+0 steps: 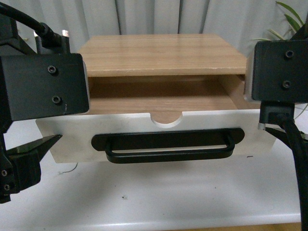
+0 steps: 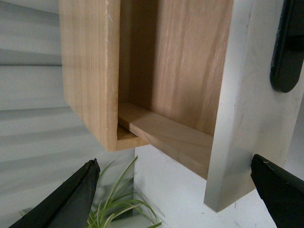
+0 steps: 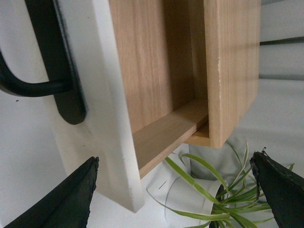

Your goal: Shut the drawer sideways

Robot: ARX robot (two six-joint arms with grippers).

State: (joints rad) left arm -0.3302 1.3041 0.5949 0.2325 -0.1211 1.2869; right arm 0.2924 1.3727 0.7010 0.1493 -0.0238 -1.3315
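Note:
The drawer (image 1: 72, 139) has a white front panel, a long black bar handle (image 1: 168, 147) and a semicircular notch in its top edge. It stands pulled out of the light wood cabinet (image 1: 163, 53). My left gripper (image 2: 173, 161) is open at the drawer's left end. The panel's end corner (image 2: 228, 190) and the wooden drawer side (image 2: 166, 135) lie between its fingers. My right gripper (image 3: 174, 157) is open at the drawer's right end, with the panel's corner (image 3: 118, 190) between its fingers. Neither gripper holds anything.
The cabinet stands on a white table (image 1: 168, 197). A green plant (image 3: 213, 199) in a white pot (image 3: 175, 199) stands off the right end and another plant shows in the left wrist view (image 2: 118, 204). A grey curtain (image 1: 144, 17) hangs behind.

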